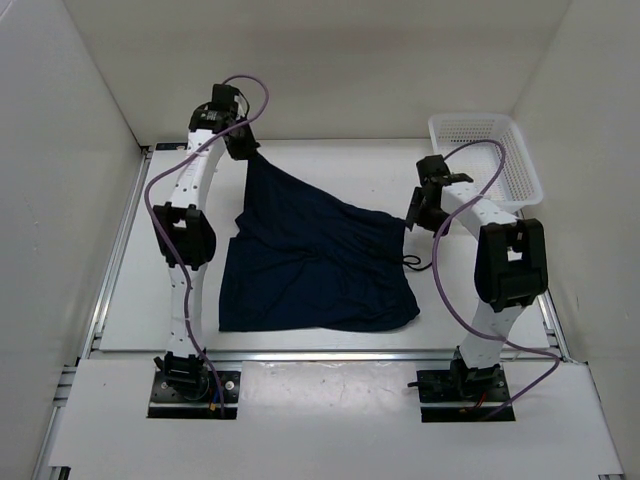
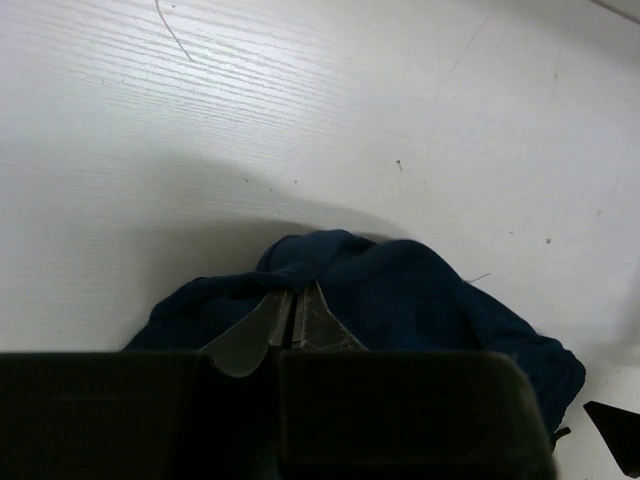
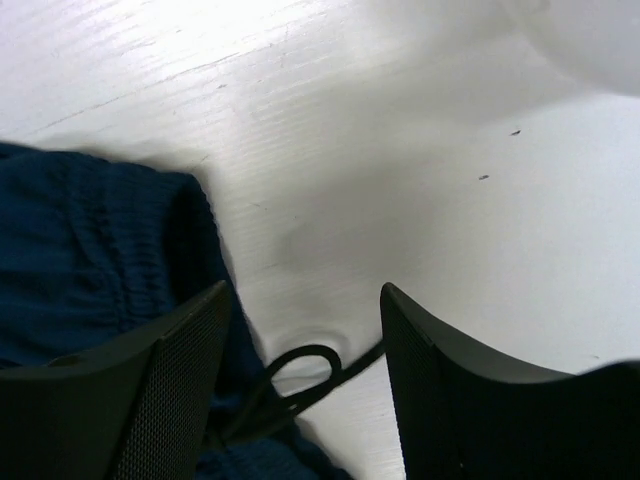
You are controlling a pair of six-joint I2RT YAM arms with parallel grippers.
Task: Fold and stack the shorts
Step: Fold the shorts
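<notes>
Navy cloth fills the middle of the white surface (image 1: 330, 160): the shorts (image 1: 310, 265) lie there mostly flat but rumpled, the near part spread wide. One corner is drawn out to a peak at the far left. My left pincer (image 1: 243, 148) has that peak; in its wrist view the tips are pressed tight together on a bunched wad of the fabric, held well above the surface. My right pincer (image 1: 412, 222) sits at the right-hand edge of the shorts with its fingers (image 3: 170, 380) spread wide and holding nothing. The gathered edge of the cloth lies just beside its left finger, and a loop of the dark drawstring (image 3: 300, 375) rests on the surface in the gap between the two. The white basket (image 1: 470, 120) stands at the far right corner, well apart from the cloth, and I cannot see anything in it. By my reckoning the job is barely begun. I see no neat fold anywhere, only one corner taken up and the opposite edge not yet gripped. What remains is for my right side to take hold and for the two of us to carry the cloth over itself. After that the creases need smoothing, perhaps with a second fold, and then the stacking, for which no pile shows yet.
</notes>
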